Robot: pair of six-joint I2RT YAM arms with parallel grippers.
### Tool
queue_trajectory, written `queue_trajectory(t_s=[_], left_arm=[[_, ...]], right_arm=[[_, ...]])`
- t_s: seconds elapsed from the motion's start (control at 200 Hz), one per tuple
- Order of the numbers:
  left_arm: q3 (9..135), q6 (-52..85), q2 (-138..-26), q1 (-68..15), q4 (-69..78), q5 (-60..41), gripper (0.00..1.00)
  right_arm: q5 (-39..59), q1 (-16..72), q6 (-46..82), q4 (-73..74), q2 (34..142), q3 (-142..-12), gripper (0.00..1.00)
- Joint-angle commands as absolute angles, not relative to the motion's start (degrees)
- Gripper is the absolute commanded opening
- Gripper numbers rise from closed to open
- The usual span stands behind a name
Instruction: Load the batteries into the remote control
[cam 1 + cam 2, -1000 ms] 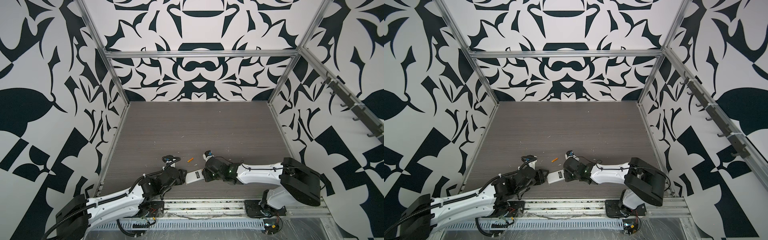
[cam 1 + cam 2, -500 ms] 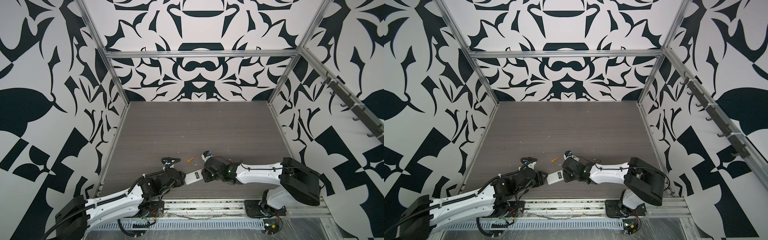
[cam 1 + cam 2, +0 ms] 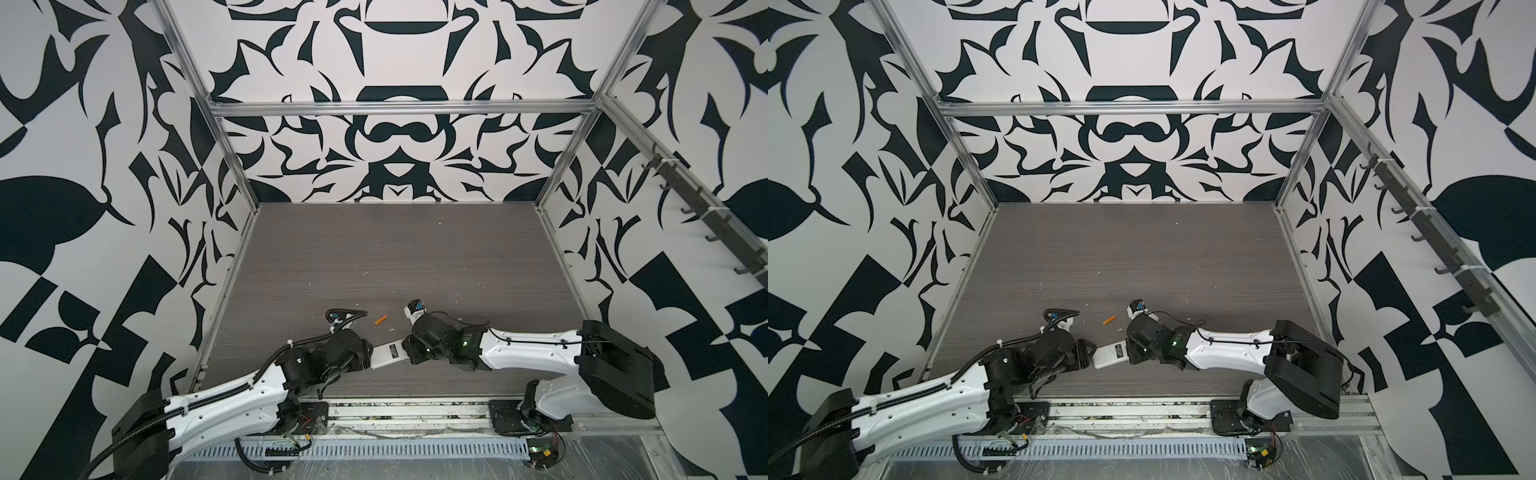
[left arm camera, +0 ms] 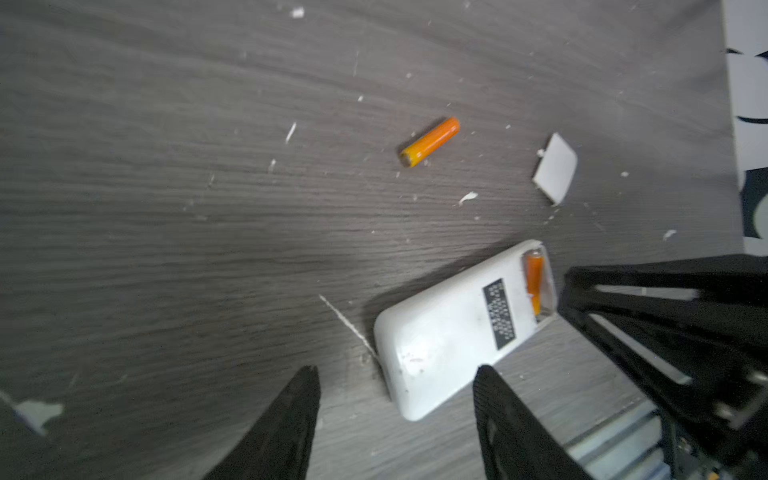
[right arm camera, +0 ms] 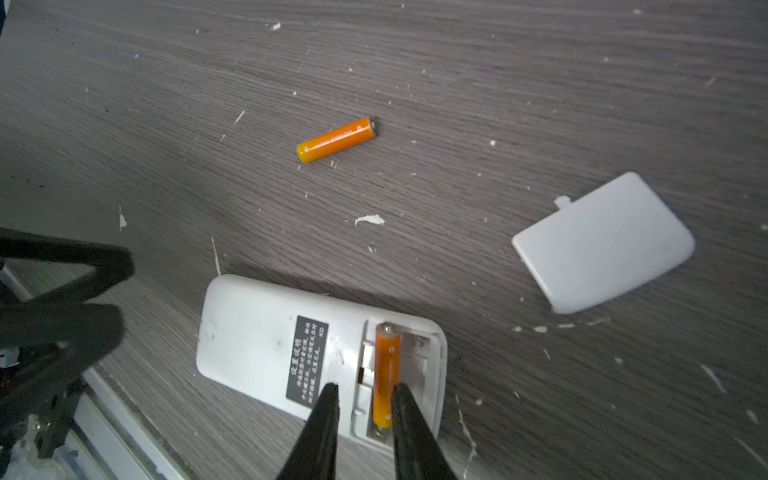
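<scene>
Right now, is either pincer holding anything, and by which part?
Nothing looks held. The left pincer stands open around the remote control's plain end; the right pincer loosely straddles the seated battery.

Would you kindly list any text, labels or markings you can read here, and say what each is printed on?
None can be read for certain.
Dark label on the white oblong remote control's back: rows of pale characters, too small to read.
Loose orange cylindrical battery on the grey table: fine print, too blurred to read.
</scene>
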State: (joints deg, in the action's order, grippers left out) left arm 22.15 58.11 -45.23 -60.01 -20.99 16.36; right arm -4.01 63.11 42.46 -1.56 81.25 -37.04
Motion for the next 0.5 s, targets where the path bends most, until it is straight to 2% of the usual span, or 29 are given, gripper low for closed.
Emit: queue_trajectory(t_s=[0.0,0.245,0.495], left_arm=[[26.7,51.4,-44.4,-56.3,-26.2,13.5,0.60],[32.4,42.7,-50.2,-47.2,-24.3,-3.5,0.64],[36.2,38.4,-54.5,-47.0,-30.1,-5.8,0.70]], right_arm=[[-5.3,63.4,40.5,-3.0,78.7,-36.9,0.27],[-0.6,63.3,25.4,-10.0,75.9,-41.4,0.33],[3.7,63.3,1.3,-18.8,65.9,-42.4,0.64]])
